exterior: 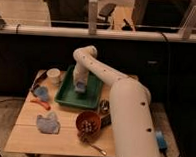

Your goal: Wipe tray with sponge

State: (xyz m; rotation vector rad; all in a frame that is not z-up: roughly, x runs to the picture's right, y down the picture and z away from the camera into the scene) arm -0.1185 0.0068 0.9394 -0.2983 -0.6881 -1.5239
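Wiping step. We see the gripper (79,85) lowered into the green tray (65,97), over the middle of its floor, with the sponge (80,87) at its tip, apparently above the tray bottom. We cannot tell how far the fingers are apart or whether they clasp the sponge. To wipe well, we judge that steady downward pressure and long strokes parallel to the rim serve best, stopping short of the raised edge. The white cup (53,76) and the red-brown bowl (88,122) stand just beside the tray, so strokes should stay inside it.
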